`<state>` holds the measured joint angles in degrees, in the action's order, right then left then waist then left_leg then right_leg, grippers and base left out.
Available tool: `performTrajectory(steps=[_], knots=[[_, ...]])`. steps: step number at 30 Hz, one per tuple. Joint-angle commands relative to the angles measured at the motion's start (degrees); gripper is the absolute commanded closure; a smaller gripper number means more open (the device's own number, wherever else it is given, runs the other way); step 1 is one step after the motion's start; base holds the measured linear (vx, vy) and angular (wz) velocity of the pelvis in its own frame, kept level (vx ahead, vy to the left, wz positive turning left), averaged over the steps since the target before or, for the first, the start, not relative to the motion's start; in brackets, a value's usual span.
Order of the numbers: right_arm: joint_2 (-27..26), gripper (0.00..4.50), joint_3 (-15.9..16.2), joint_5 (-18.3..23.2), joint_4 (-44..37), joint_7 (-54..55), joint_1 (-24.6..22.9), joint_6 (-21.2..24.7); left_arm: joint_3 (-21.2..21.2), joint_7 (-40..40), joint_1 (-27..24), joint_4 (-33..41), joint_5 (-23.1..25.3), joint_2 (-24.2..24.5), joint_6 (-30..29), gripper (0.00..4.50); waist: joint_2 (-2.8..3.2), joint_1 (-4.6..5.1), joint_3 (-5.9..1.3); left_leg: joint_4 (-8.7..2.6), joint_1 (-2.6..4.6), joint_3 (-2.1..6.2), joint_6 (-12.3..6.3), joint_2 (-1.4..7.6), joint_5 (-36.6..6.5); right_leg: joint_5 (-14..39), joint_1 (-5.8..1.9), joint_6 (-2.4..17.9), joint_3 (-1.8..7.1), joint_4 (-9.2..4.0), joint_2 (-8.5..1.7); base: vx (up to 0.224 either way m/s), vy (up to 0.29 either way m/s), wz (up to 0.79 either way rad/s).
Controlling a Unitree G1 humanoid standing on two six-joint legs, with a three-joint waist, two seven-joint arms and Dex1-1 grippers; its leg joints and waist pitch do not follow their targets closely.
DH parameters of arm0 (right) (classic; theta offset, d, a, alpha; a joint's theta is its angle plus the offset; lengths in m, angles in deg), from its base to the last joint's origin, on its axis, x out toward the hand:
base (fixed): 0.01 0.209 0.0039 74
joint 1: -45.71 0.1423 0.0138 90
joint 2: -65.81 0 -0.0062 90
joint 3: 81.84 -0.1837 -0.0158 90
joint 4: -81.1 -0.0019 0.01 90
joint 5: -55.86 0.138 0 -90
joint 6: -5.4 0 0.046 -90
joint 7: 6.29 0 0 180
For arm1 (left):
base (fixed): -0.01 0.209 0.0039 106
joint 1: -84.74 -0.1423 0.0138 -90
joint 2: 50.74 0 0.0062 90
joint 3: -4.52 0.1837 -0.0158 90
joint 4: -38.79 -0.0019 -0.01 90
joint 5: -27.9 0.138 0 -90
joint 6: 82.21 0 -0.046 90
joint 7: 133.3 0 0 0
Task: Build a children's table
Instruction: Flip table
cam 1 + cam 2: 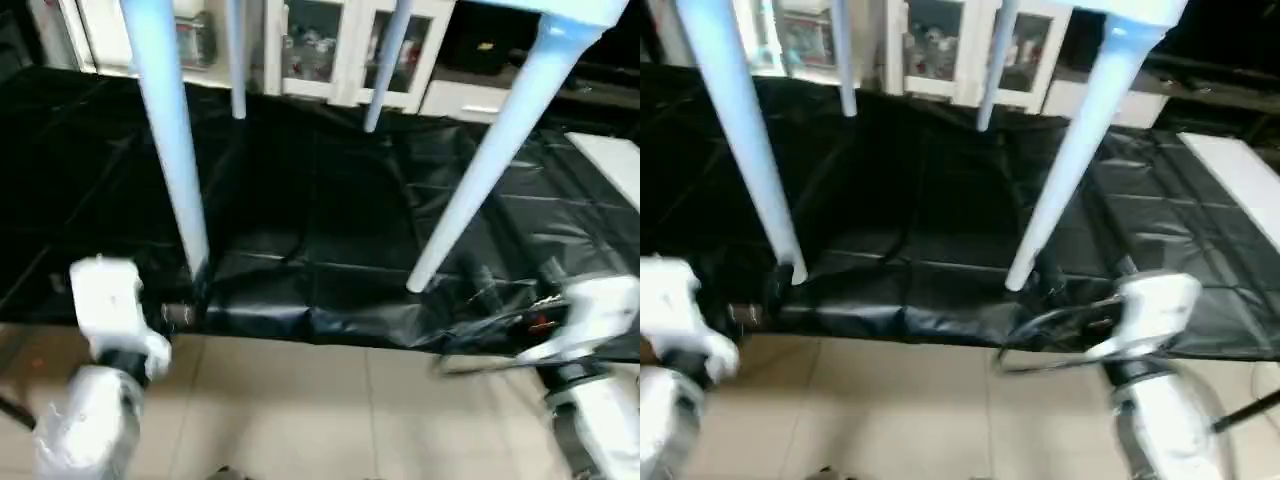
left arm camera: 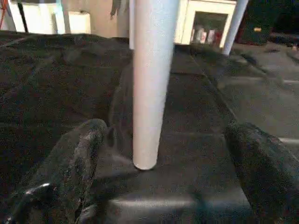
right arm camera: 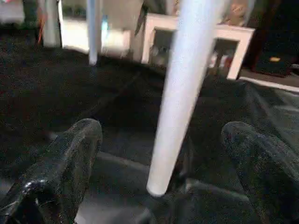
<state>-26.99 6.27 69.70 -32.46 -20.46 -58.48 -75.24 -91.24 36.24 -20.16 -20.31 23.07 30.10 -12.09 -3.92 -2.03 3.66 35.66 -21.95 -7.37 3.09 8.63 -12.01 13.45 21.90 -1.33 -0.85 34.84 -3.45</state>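
Well, the table [image 1: 560, 10] stands upright on all four legs [image 1: 175, 140] atop the black sheet [image 1: 320, 220]; both grippers [image 2: 159, 186] [image 3: 163, 186] hang wide open, empty — assembly looks done.

Four long tapered plastic tube legs [image 1: 175, 150], white with a faint bluish tint, plain and unpatterned. Same pale white on the rectangular plastic top's corner [image 1: 560, 12] at the upper edge. Glossy black crinkled plastic sheet [image 1: 320, 230] underneath, creased in a rough grid of fold lines with grey sheen along the ridges. Beige floor tiles [image 1: 300, 410] with thin darker grout lines. White cabinets [image 1: 340, 50] with dark glass panes behind. Flat white board [image 1: 1240, 180] on the sheet at the right. Black fingers [image 2: 74, 163] of the left end effector, faintly speckled; black fingers [image 3: 70, 158] of the right end effector. White housings and silver forearms [image 1: 90, 420]; small red mark [image 1: 540, 322] by the right wrist.
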Motion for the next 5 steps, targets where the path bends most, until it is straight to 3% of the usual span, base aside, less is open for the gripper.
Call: performTrajectory(steps=[1, 5], knots=[[0.3, 0.05, -0.5, -1.1, 0.1, 0.8, 0.8, -0.6, 1.8, 0.4, 0.7, -1.2, 1.1, -0.7, 1.8, 0.0, 0.96, 0.04, -1.57, -6.61, 1.76, 1.68, 3.9, 3.55, -32.2, 25.6, 0.47, 2.2, 1.88, -6.13, -3.93, 0.0, 0.0, 0.0], [0.3, 0.05, -0.2, -1.7, 0.4, 1.0, 1.1, -1.0, 2.7, 1.0, 0.9, -2.2, 2.3, -0.6, 3.0, 0.0, 0.95, 0.05, -1.67, -6.77, 1.44, 1.7, 3.59, 3.63, -30.9, 23.1, 0.06, 2.5, 1.93, -5.77, -3.98, 0.0, 0.0, 0.0]])
